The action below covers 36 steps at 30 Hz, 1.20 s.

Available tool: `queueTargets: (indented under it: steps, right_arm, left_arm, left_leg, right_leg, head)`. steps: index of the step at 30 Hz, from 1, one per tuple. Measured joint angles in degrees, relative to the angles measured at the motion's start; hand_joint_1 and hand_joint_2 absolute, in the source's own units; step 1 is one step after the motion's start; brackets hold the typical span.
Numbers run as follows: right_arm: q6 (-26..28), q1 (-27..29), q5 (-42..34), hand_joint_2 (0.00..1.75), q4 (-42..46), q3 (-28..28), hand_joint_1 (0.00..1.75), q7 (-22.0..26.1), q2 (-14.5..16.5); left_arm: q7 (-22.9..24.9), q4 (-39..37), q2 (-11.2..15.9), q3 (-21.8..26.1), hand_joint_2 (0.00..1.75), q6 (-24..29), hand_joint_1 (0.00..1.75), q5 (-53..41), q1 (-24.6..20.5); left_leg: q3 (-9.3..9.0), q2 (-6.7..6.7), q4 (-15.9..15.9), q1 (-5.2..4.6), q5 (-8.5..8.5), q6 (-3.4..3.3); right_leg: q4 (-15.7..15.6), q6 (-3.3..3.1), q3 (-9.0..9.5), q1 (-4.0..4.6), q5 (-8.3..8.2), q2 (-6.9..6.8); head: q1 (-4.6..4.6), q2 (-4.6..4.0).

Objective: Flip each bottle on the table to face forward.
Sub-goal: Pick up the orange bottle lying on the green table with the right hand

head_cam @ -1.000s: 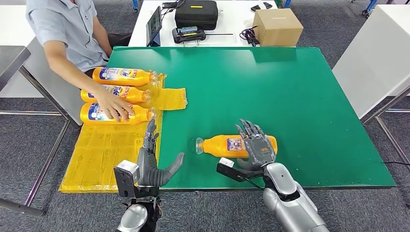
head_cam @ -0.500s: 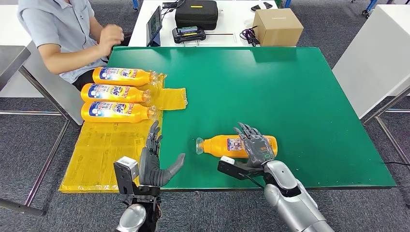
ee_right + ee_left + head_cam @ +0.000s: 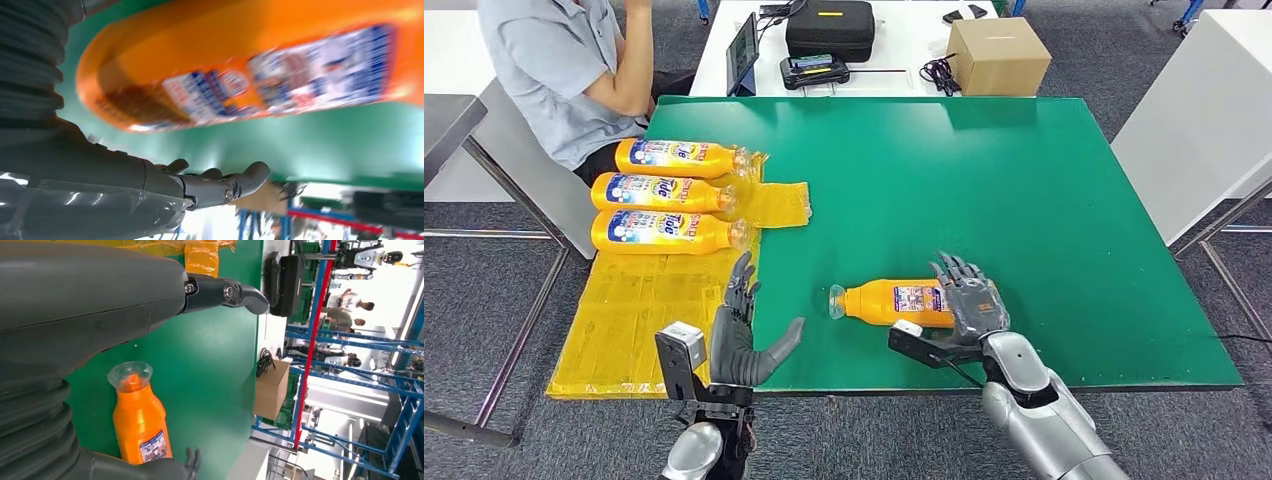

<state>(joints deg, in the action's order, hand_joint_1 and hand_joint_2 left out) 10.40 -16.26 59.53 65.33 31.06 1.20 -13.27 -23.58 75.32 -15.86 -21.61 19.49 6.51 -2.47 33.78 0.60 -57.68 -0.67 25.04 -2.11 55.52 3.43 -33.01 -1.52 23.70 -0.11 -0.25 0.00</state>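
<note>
A lone bottle (image 3: 892, 302) lies on its side near the front edge of the tabletop (image 3: 984, 180), neck pointing left. The right hand (image 3: 972, 300) rests over its base end, while the left hand (image 3: 742, 335) hovers at the front left corner, apart from it. Along the left edge lies a plastic sheet (image 3: 649, 310), and on its far part three bottles (image 3: 669, 192) lie side by side, necks pointing right. A person (image 3: 564, 70) sits behind them. Beyond the far edge a second table (image 3: 904, 45) carries a case (image 3: 829, 28) and, to its right, a cardboard box (image 3: 998, 55).
</note>
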Motion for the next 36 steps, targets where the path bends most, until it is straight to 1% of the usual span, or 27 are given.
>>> queueTargets:
  steps: [5, 11, 14, 19, 28, 30, 32, 34, 36]
  right_arm:
    - [0.26, -0.50, 2.65, 1.75, 0.17, -0.05, 0.00, -1.50, -0.96]
    - [-0.81, -1.78, 2.52, 1.75, -1.43, -0.09, 0.00, -2.16, -1.32]
    - [-1.41, -2.81, 0.62, 1.75, -3.55, -0.33, 0.00, -1.42, -1.20]
    - [-2.76, -4.10, -2.72, 1.75, -7.58, -0.77, 0.00, 1.11, -0.68]
    - [-4.43, -5.97, -6.19, 1.75, -11.88, -1.05, 0.00, 3.90, -0.29]
    - [-4.52, -6.21, -6.56, 1.75, -12.52, -1.05, 0.13, 4.31, -0.19]
    - [-4.63, -6.39, -7.31, 1.75, -13.09, -1.05, 1.00, 5.04, -0.09]
    - [-4.80, -6.46, -8.42, 1.75, -13.54, -1.05, 1.74, 5.96, 0.04]
    - [-4.90, -6.49, -9.30, 1.75, -13.80, -1.05, 1.75, 6.63, 0.16]
  left_arm:
    - [0.00, 0.31, 0.25, 0.13, 1.75, 0.27, 0.00, -0.30, 0.50]
    - [0.00, 0.39, 0.46, 0.17, 1.75, 0.25, 0.00, -0.43, 0.59]
    - [0.00, 0.39, 0.47, 0.17, 1.75, 0.15, 0.00, -0.42, 0.56]
    - [0.05, 0.10, 0.48, 0.16, 1.75, -0.35, 0.00, -0.39, 0.18]
    - [0.29, -1.04, 0.49, 0.03, 1.75, -0.87, 0.00, -0.28, -0.37]
    - [0.31, -1.28, 0.49, -0.05, 1.75, -0.92, 0.00, -0.28, -0.53]
    - [0.34, -1.48, 0.49, -0.13, 1.75, -1.07, 0.00, -0.28, -0.71]
    - [0.37, -1.60, 0.49, -0.19, 1.75, -1.28, 0.00, -0.28, -0.83]
    - [0.37, -1.64, 0.49, -0.23, 1.75, -1.46, 0.00, -0.31, -0.90]
  left_leg:
    - [0.00, 0.00, 0.00, 0.00, 0.00, 0.00]
    - [-0.01, 0.00, 0.00, 0.00, 0.00, 0.00]
    - [-0.01, 0.00, 0.00, 0.00, 0.00, 0.00]
    - [-0.01, 0.00, 0.00, 0.00, 0.00, 0.00]
    - [-0.14, -0.05, 0.00, 0.00, 0.00, 0.00]
    - [-0.20, -0.06, 0.00, 0.00, 0.00, 0.00]
    - [-0.24, -0.07, 0.00, 0.00, 0.00, 0.00]
    - [-0.26, -0.08, 0.00, 0.00, 0.00, 0.00]
    - [-0.27, -0.08, 0.00, 0.00, 0.00, 0.00]
  right_leg:
    - [0.00, 0.00, 0.00, 0.00, 0.00, 0.00]
    - [0.00, 0.00, 0.00, 0.00, 0.00, 0.00]
    - [0.00, 0.00, 0.00, 0.00, 0.00, 0.00]
    - [0.00, 0.00, 0.00, 0.00, 0.00, 0.00]
    - [-0.01, 0.00, 0.07, 0.01, -0.01, 0.03]
    - [-0.01, -0.01, 0.13, 0.01, -0.01, 0.03]
    - [-0.01, -0.01, 0.16, 0.01, -0.01, 0.03]
    - [-0.01, 0.00, 0.17, 0.01, -0.02, 0.03]
    - [-0.01, 0.01, 0.18, 0.01, -0.04, 0.04]
  head:
    - [0.00, 0.00]
    - [0.00, 0.00]
    - [0.00, 0.00]
    - [0.00, 0.00]
    - [0.01, 0.00]
    - [0.01, 0.00]
    - [0.01, 0.00]
    - [0.01, 0.00]
    - [0.00, 0.00]
